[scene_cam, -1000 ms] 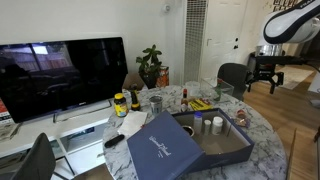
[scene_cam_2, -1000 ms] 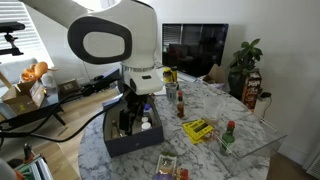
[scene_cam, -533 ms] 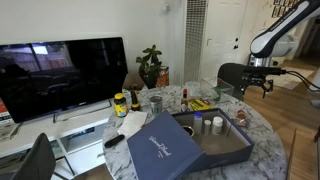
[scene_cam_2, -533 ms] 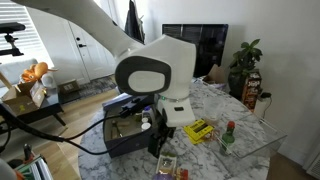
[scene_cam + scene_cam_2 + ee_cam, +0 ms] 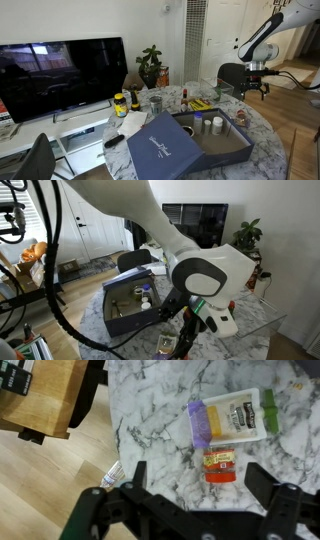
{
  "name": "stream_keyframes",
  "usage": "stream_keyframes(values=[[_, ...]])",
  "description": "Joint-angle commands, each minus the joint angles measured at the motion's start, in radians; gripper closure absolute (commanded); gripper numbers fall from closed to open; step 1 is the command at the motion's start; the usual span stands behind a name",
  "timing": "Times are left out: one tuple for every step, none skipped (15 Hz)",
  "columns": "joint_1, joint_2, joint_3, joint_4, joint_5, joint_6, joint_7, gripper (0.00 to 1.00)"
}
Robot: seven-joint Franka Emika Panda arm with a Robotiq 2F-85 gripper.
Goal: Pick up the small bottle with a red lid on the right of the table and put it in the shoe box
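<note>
In the wrist view the small bottle with a red lid (image 5: 220, 463) lies on the marbled table (image 5: 150, 410), seen from above. My gripper (image 5: 199, 473) is open and empty. It hovers above the bottle, which lies between the two fingers, nearer the right one (image 5: 262, 480). In an exterior view the gripper (image 5: 252, 84) hangs over the table's right edge, away from the navy shoe box (image 5: 215, 150), which is open with its lid (image 5: 160, 150) leaning on it. In an exterior view the arm (image 5: 205, 280) hides the bottle; the box (image 5: 120, 320) is behind it.
A yellow, purple and green packet (image 5: 230, 415) lies just beyond the bottle. The table edge, wooden floor (image 5: 40, 490) and a chair (image 5: 235, 75) are close by. Pale bottles stand in the box (image 5: 208, 125). A slim red-topped bottle (image 5: 184, 97) stands further back.
The arm has swung away from the box to the table's right side and dropped lower. The gripper stays open and empty.
</note>
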Motion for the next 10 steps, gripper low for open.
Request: stream_keyframes(values=[[0.025, 0.011, -0.026, 0.011, 0.012, -0.008, -0.012, 0.0], [0.026, 0.013, -0.026, 0.013, 0.012, -0.01, -0.012, 0.0], [0.001, 0.043, -0.013, 0.036, 0.054, 0.01, -0.076, 0.0], [-0.024, 0.07, -0.001, 0.059, 0.105, 0.011, -0.132, 0.0], [-0.046, 0.113, 0.007, 0.092, 0.142, 0.016, -0.198, 0.0], [-0.062, 0.146, 0.011, 0.12, 0.175, 0.01, -0.244, 0.0], [-0.088, 0.184, 0.02, 0.156, 0.215, -0.019, -0.302, 0.0], [-0.111, 0.217, 0.027, 0.19, 0.239, -0.049, -0.349, 0.0], [-0.138, 0.254, 0.038, 0.229, 0.262, -0.098, -0.4, 0.0], [-0.159, 0.293, 0.044, 0.269, 0.268, -0.143, -0.438, 0.0]])
